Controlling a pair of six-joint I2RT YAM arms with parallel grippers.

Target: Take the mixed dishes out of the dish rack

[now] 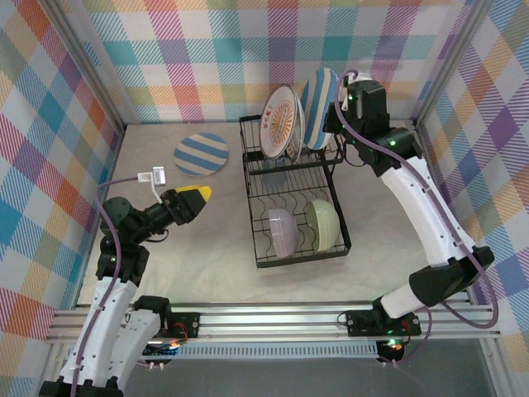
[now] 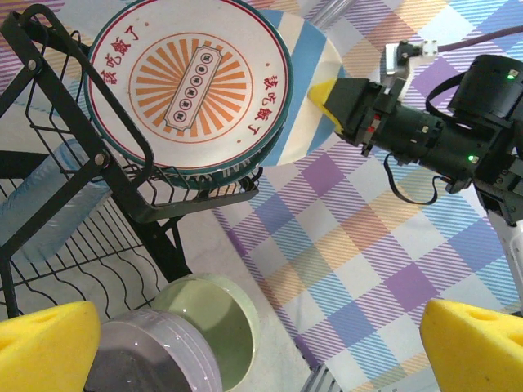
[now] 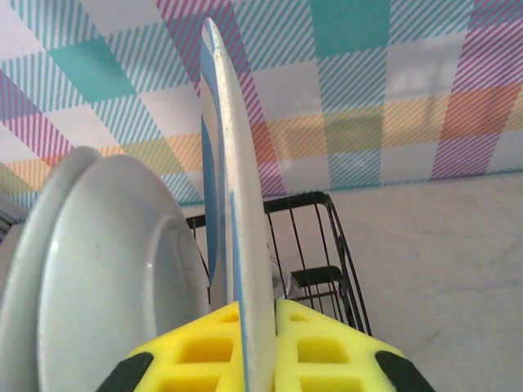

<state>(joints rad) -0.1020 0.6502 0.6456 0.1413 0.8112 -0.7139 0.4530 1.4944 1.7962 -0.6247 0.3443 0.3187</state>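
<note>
White-and-black arms (image 1: 421,207), yellow tool pads (image 2: 474,347), purple cables (image 2: 482,38)

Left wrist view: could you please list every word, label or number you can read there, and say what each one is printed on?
"该吃饭了": red characters on the left inner rim of the sunburst plate, read tentatively.
"该吃饭了": the same characters repeated on its right inner rim.
Central strip on that plate: round marks, too small to read.
No other text is legible.

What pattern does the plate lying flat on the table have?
The round ceramic plate has blue and white stripes, clearest in the top external view.
</note>
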